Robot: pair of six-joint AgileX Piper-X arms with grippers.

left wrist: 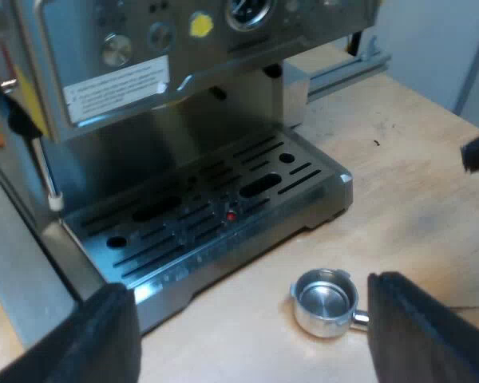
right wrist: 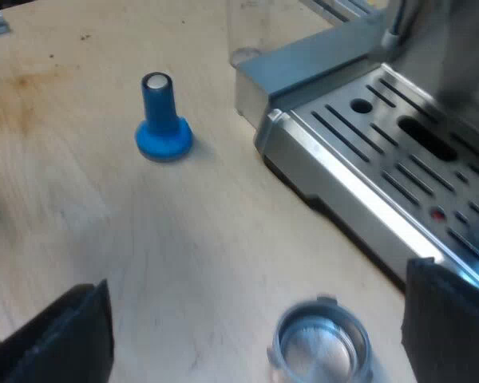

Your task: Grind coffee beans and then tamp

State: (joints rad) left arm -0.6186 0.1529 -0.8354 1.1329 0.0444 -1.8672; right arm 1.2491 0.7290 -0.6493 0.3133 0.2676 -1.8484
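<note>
Holder (left wrist: 325, 302) lies loose on the counter (left wrist: 399, 152), basket mouth up, between the wide-open left jaws and close to one of them, which hides its handle. Right jaws spread wide too, above the same holder. Beyond them the blue tamper (right wrist: 163, 120) stands upright, apart from the espresso machine (left wrist: 207, 207).

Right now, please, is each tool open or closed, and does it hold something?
My left tool: open, holds nothing, near the round silver metal holder.
My right tool: open, holds nothing.
</note>
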